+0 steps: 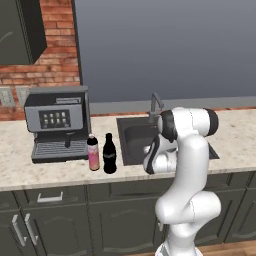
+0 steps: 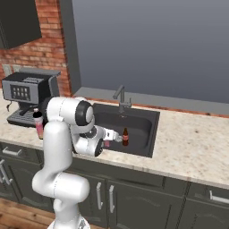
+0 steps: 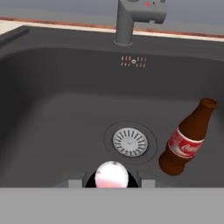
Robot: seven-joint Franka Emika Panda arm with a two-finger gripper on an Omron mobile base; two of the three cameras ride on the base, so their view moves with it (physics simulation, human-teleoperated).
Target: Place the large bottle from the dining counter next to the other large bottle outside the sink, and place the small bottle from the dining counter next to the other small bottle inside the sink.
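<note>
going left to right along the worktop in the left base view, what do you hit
coffee machine → pink bottle → black bottle → sink, with the faucet at its back edge → robot arm

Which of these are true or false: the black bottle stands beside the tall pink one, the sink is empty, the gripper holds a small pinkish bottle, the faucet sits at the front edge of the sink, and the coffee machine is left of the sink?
1. The black bottle stands on the worktop right beside the tall pink bottle. True.
2. The sink is empty. False: a small brown bottle with a red label stands in the basin.
3. The gripper holds a small pinkish bottle over the basin. True.
4. The faucet sits at the sink's front edge. False: it rises at the back edge.
5. The coffee machine is left of the sink. True.
</note>
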